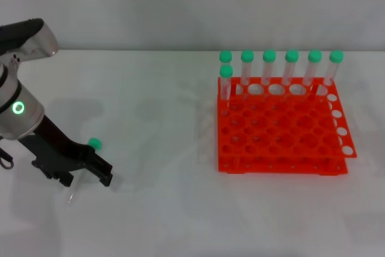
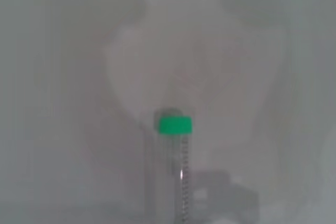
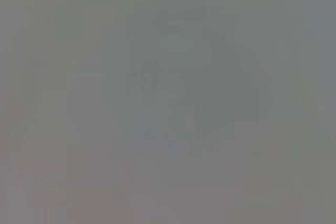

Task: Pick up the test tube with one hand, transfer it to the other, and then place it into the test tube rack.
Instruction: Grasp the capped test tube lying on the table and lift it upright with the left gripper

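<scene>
My left gripper (image 1: pixel 84 173), the black two-fingered one on the silver-grey arm with the small green ring light, sits low over the white bench (image 1: pixel 156 148) at its near left side. The slim clear plastic test tube with the round green cap (image 1: pixel 93 144) lies right at my fingers: its cap shows just past them on the far side, and what looks like its tapered tip pokes out on the near side. So the tube's long axis runs through the gap between my fingers, from far to near, crossing my closing direction. In my left wrist view the tube (image 2: pixel 170 171) runs straight away from the camera, cap at the far end, centred in line with my grip.

Whether my fingers are clamped on the tube or just bracketing it, I cannot tell; the black fingers hide the contact and the tube seems to be on or barely above the bench.

My right gripper is not visible anywhere, and its wrist view shows nothing I can read, so the left is plainly the nearer hand.

The bright orange-red square plastic rack with its grid of round holes (image 1: pixel 283 139) stands well off to my right, with seven other green-capped tubes (image 1: pixel 291 67) upright along its far edge. I judge the pick-up is the step in hand, with handover and placing both to come.
</scene>
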Controlling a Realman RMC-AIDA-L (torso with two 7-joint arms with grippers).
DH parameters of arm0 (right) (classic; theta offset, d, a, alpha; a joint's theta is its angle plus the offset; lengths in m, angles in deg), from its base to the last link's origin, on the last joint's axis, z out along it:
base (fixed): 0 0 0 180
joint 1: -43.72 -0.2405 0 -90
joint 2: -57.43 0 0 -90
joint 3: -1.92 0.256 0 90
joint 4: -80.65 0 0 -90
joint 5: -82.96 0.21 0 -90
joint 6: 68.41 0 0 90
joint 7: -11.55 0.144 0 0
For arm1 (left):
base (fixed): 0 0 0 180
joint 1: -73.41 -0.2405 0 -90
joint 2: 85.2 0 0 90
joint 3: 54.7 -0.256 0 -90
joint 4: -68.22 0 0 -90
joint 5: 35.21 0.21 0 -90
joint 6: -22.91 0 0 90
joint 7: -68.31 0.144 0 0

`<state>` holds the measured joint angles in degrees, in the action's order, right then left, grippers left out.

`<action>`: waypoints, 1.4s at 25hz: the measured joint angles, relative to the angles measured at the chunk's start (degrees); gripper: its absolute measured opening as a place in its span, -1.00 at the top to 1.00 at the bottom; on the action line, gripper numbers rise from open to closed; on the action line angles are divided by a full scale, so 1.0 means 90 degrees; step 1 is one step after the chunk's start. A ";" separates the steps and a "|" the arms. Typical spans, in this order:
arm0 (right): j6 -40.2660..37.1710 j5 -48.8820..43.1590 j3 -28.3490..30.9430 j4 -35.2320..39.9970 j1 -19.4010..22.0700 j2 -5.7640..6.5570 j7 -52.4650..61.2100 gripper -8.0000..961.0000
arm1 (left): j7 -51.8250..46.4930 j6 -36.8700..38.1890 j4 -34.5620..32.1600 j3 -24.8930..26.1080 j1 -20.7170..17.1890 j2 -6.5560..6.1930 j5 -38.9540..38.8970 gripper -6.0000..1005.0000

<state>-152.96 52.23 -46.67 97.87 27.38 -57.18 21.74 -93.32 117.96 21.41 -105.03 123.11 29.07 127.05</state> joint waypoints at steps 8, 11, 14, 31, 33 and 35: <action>0.0068 -0.0001 0.0017 0.0000 -0.0040 -0.0009 0.0000 -0.31 | -0.0037 -0.0023 0.0055 -0.0042 -0.0061 -0.0084 0.0001 -0.77; 0.0146 -0.0007 0.0017 0.0000 -0.0075 -0.0010 0.0000 -0.31 | -0.0049 -0.0024 0.0031 -0.0045 -0.0044 -0.0123 0.0000 -0.76; 0.0184 -0.0015 0.0001 0.0000 -0.0096 -0.0010 -0.0001 -0.31 | -0.0085 -0.0015 0.0036 -0.0066 0.0030 -0.0163 -0.0002 -0.76; 0.0214 -0.0024 -0.0021 -0.0009 -0.0139 -0.0010 -0.0025 -0.31 | -0.0297 -0.0028 0.0337 -0.0499 -0.0001 -0.0158 -0.0001 -0.68; 0.0214 -0.0024 -0.0025 -0.0009 -0.0139 -0.0010 -0.0027 -0.31 | -0.0298 -0.0037 0.0366 -0.0501 -0.0008 -0.0158 -0.0001 -0.63; 0.0215 -0.0024 -0.0030 -0.0010 -0.0139 -0.0009 -0.0028 -0.31 | -0.0308 -0.0044 0.0396 -0.0521 -0.0017 -0.0164 -0.0001 -0.58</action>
<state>-151.02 52.02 -46.94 97.79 26.13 -57.26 21.49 -96.10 117.56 24.97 -109.72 122.95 27.59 127.04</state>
